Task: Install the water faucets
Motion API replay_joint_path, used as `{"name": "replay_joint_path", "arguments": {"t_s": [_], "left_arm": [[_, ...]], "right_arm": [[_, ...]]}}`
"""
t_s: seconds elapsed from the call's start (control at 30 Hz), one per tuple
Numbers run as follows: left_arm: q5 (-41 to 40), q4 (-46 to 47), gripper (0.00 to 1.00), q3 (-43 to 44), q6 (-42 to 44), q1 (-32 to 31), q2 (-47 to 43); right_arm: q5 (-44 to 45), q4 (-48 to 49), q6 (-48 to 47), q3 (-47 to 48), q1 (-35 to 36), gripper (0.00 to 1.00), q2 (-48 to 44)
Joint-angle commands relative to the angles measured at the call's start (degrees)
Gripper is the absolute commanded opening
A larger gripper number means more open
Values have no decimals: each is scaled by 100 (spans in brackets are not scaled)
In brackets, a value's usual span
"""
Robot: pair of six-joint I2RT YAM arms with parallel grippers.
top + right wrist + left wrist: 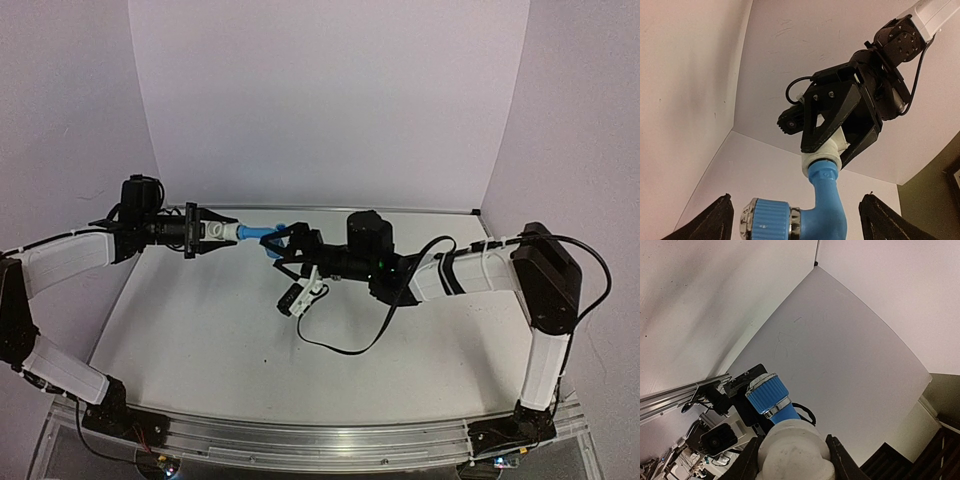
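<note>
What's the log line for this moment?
left hand: shut on white fitting | blue tap body: joined to white fitting | right hand: open, straddling blue tap body, no grip

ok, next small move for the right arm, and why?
Probably close the right gripper on the blue tap: it stands open either side of the ribbed end, while the left gripper clamps the white fitting the tap plugs into.

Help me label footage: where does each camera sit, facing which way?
Top external: above, behind the bases, looking down on the table; both arms show.
Left wrist: looks along the left hand, shut on the white fitting.
Right wrist: looks past the open right hand at the left hand.
Shared: all see the blue faucet.
</note>
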Motion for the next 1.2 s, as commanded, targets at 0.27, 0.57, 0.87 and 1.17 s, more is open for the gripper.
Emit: {"name": "replay_joint_path", "arguments": {"t_s": [0.27,0.57,0.87,1.17], "left_arm": [[-139,116,0,369,1361,-47,8],[-851,120,0,714,3624,-57,-652],[-403,125,0,820,3025,-162,-554],[-484,125,0,1009,2926,-551,-388]], "right_arm": [[439,-19,2747,-1169,-18,93,-1708],[-69,-581,8682,-519,-208,93,-1760],[-439,-427,9381,-42,-298,87,-1088],[-353,338,9733,399,-297,74,-413]]}}
